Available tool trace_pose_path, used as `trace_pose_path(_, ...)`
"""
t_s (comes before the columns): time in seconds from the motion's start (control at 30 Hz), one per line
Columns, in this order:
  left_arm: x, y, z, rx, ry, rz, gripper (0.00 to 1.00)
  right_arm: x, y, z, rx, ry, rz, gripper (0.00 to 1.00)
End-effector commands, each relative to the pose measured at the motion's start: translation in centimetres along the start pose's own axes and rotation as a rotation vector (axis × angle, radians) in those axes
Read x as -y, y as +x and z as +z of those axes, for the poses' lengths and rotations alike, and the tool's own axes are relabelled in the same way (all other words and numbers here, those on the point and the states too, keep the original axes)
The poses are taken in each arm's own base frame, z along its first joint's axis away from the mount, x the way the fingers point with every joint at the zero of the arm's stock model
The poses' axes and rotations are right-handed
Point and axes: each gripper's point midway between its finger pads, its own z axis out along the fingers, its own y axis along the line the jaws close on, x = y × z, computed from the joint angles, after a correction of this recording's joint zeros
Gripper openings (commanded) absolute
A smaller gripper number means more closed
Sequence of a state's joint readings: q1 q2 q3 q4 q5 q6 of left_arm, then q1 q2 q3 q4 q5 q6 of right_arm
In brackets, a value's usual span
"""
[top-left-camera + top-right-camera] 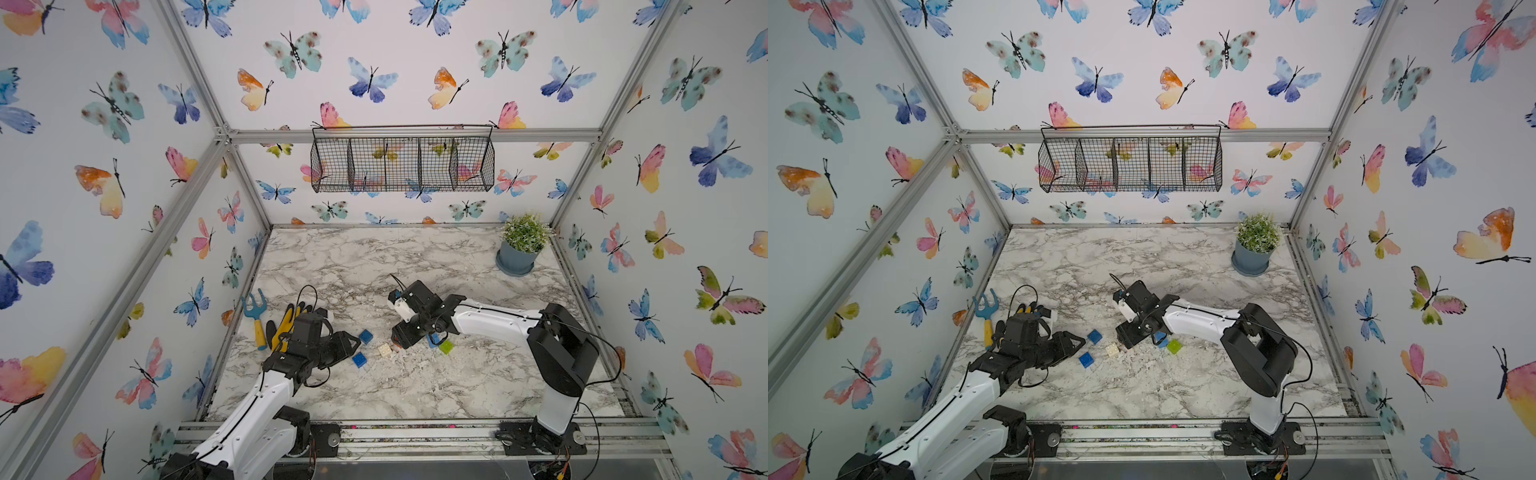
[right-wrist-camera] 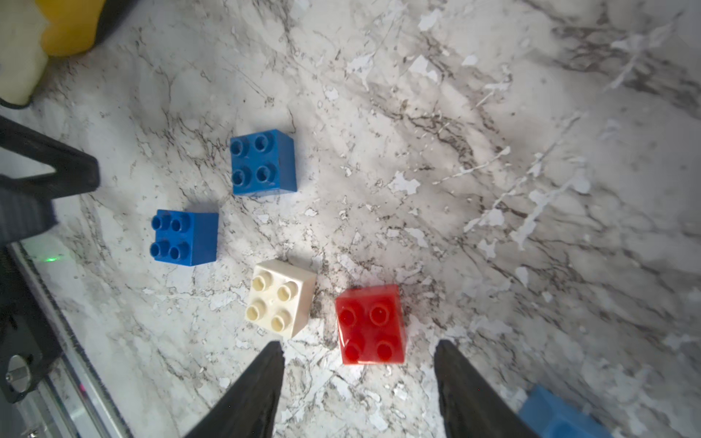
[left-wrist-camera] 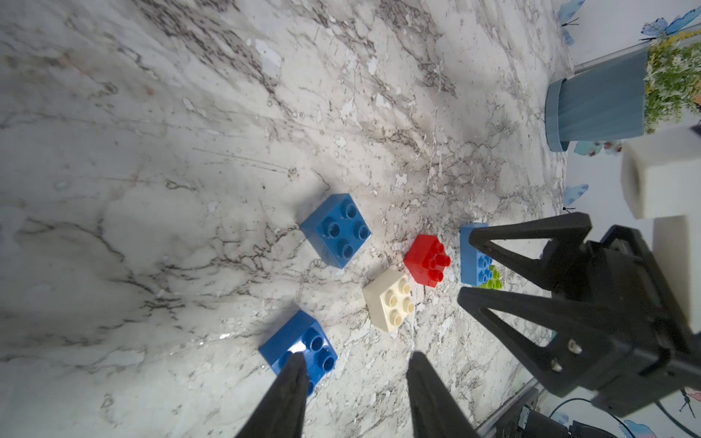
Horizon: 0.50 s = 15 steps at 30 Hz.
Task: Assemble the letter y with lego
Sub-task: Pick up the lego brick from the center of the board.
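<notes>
Reaching for the red brick [image 2: 370,325] at lower centre, my right end effector [image 2: 358,350] spread, empty; next: straddle, pinch.

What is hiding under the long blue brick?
A lime green brick peeks out from under the long blue brick in the left wrist view, its studs showing. The right gripper's fingers cover part of both, so whether they are snapped together cannot be seen.
</notes>
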State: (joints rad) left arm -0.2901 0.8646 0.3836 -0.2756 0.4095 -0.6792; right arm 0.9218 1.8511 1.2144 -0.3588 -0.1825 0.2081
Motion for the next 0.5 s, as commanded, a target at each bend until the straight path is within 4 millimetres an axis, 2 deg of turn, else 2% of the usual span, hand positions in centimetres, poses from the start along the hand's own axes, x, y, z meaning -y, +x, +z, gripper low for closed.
trace_pose_path(0.0, 0.0, 0.4, -0.2, -0.013, -0.003, -0.004, 0.44, 0.4, 1.1, 0.7, -0.071, 0.043, -0.041, 0.65)
trace_pose_path(0.47, 0.0, 0.4, -0.1, -0.015, -0.005, -0.005, 0.44, 0.3, 1.5, 2.2, -0.115, 0.080, -0.070, 0.60)
